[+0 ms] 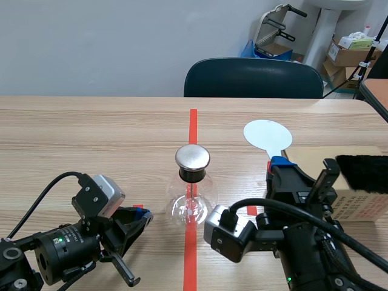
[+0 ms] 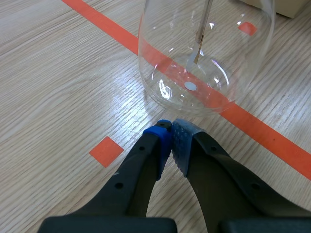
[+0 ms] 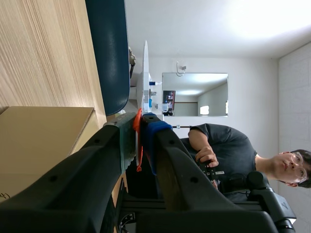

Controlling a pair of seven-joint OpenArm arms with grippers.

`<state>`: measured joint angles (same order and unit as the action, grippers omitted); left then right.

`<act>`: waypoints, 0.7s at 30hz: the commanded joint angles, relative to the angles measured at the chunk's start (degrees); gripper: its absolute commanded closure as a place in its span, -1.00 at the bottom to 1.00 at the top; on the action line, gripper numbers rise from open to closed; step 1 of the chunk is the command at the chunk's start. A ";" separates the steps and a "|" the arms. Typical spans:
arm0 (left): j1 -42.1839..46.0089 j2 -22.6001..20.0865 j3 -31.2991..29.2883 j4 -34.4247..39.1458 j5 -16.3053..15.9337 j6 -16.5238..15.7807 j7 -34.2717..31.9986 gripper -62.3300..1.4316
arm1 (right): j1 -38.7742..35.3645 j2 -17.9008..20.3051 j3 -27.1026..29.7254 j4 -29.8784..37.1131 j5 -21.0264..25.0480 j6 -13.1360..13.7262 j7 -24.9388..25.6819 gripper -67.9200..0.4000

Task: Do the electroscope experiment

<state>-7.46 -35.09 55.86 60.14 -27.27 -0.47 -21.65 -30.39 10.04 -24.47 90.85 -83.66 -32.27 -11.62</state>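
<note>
The electroscope (image 1: 193, 189), a clear glass flask with a round metal cap (image 1: 193, 157) and a thin rod inside, stands on the red tape line at mid-table. My left gripper (image 1: 143, 217) rests low just left of it, shut on nothing. In the left wrist view the blue pads (image 2: 164, 141) meet just short of the flask (image 2: 204, 63). My right gripper (image 1: 280, 162) is right of the flask, shut on the handle of a white round disc (image 1: 267, 134). In the right wrist view that disc (image 3: 145, 73) shows edge-on between the fingers of the right gripper (image 3: 141, 125).
A cardboard box (image 1: 357, 203) with black fur (image 1: 364, 173) on top stands at the right edge, beside the right arm (image 3: 43, 141). A dark chair (image 1: 253, 77) stands behind the table. A person (image 3: 221, 150) stands in the background of the right wrist view.
</note>
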 commanded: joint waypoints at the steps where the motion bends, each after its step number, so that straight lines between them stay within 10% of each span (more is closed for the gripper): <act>1: 0.02 0.13 -0.04 0.74 -0.13 -0.09 -0.79 0.89 | 0.07 0.42 0.13 0.48 -0.04 -0.61 -0.04 0.96; 21: 0.02 0.13 -0.04 0.74 -0.13 -0.09 -0.81 0.89 | 0.07 0.42 0.13 0.48 -0.04 -0.61 -0.04 0.96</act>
<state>-7.46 -35.09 55.86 60.14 -27.27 -0.47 -21.65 -30.39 10.04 -24.47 90.85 -83.66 -32.27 -11.62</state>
